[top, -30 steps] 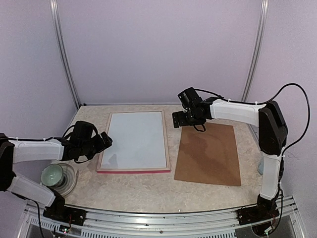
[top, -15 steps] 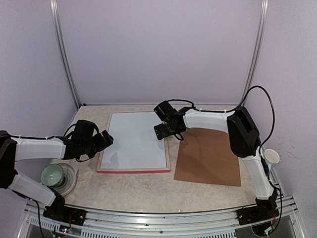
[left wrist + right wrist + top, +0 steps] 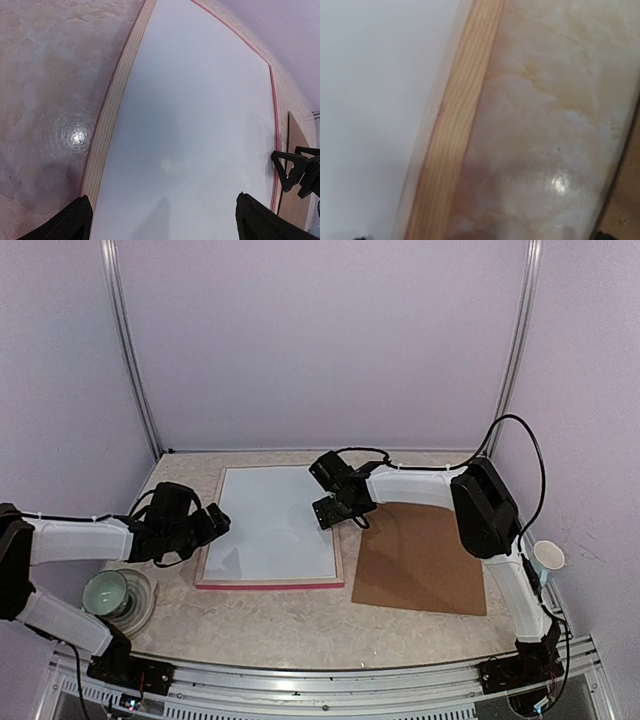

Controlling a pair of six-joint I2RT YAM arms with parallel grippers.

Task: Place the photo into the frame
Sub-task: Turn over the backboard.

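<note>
The frame (image 3: 270, 582) lies flat on the table, back side up, with pale wooden edges and a pink-red rim along its near side. A white sheet (image 3: 272, 520) fills it; the photo is hidden. My left gripper (image 3: 212, 523) hovers open at the frame's left edge, and in the left wrist view its gripper (image 3: 165, 227) stands wide over the white sheet (image 3: 200, 125) beside the wooden edge (image 3: 112, 110). My right gripper (image 3: 333, 510) is open over the frame's right edge, where the wooden strip (image 3: 455, 140) shows just below it.
A brown backing board (image 3: 420, 552) lies right of the frame. A green cup on a glass dish (image 3: 110, 592) sits at the near left under my left arm. A pale blue cup (image 3: 546, 558) stands at the table's right edge.
My right arm has swung left, from the far edge of the brown board to the frame's right edge. The left gripper has barely shifted.
</note>
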